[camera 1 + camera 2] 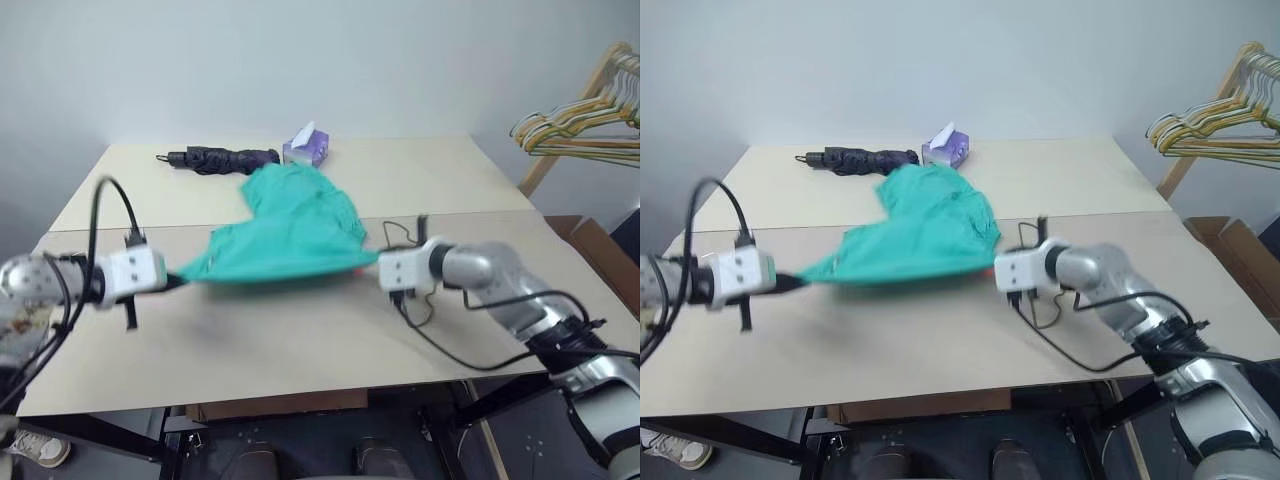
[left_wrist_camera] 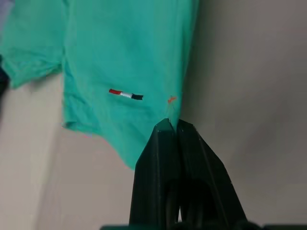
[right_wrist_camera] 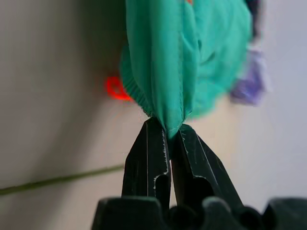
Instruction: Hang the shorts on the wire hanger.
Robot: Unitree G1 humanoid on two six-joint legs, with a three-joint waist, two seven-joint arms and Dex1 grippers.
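The teal-green shorts (image 1: 290, 232) hang stretched between my two grippers just above the beige table (image 1: 300, 340). At the shorts' left end, my left gripper (image 1: 183, 277) is shut on a thin corner of fabric (image 2: 169, 122), near a small orange mark and a striped label. My right gripper (image 1: 370, 264) is shut on a bunched fold at the right end (image 3: 169, 125). A red-orange loop (image 3: 115, 88) shows beside that fold. A thin olive wire (image 3: 57, 179) lies on the table under the right gripper. I cannot tell whether it is the wire hanger.
A folded black umbrella (image 1: 222, 158) and a purple tissue pack (image 1: 306, 147) lie at the table's far side. A bunch of thicker hangers (image 1: 585, 120) hangs on a wooden rack at the right. Black cables (image 1: 450, 350) trail from my right wrist over the table.
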